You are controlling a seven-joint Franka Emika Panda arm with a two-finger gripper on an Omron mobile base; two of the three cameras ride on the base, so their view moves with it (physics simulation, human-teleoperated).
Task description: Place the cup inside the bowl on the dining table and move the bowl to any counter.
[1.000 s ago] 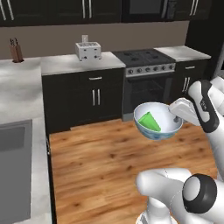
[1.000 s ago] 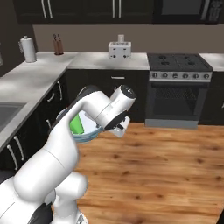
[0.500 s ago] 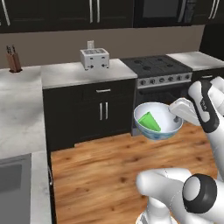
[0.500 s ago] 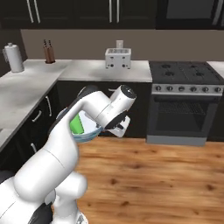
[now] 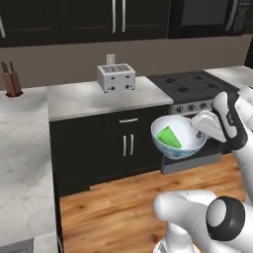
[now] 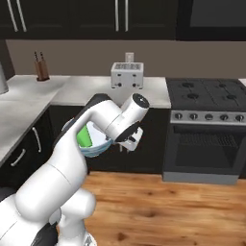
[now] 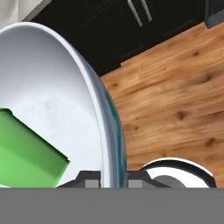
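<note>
The white bowl (image 5: pixel 184 146) hangs in the air above the wooden floor, in front of dark cabinets. The green cup (image 5: pixel 169 137) lies tilted inside it. My gripper (image 5: pixel 200 129) is shut on the bowl's right rim. In the right base view the arm hides most of the bowl (image 6: pixel 96 150); the cup (image 6: pixel 84 137) shows beside the gripper (image 6: pixel 115 141). In the hand view the bowl's wall (image 7: pixel 52 87) runs between the fingertips of the gripper (image 7: pixel 111 177), with the cup (image 7: pixel 26 153) at lower left. The counter (image 5: pixel 89 96) lies ahead. The dining table is out of view.
A toaster (image 5: pixel 116 77) stands on the counter straight ahead, with a knife block (image 5: pixel 10 81) further left. A black stove (image 5: pixel 197 84) adjoins the counter on the right. More marble worktop (image 5: pixel 20 148) runs along the left side. Wooden floor (image 5: pixel 113 207) lies below the bowl.
The whole picture has shifted: the base has driven nearer to the toaster counter, and the sink has almost left the view. The bowl with the cup stays held the same way.
</note>
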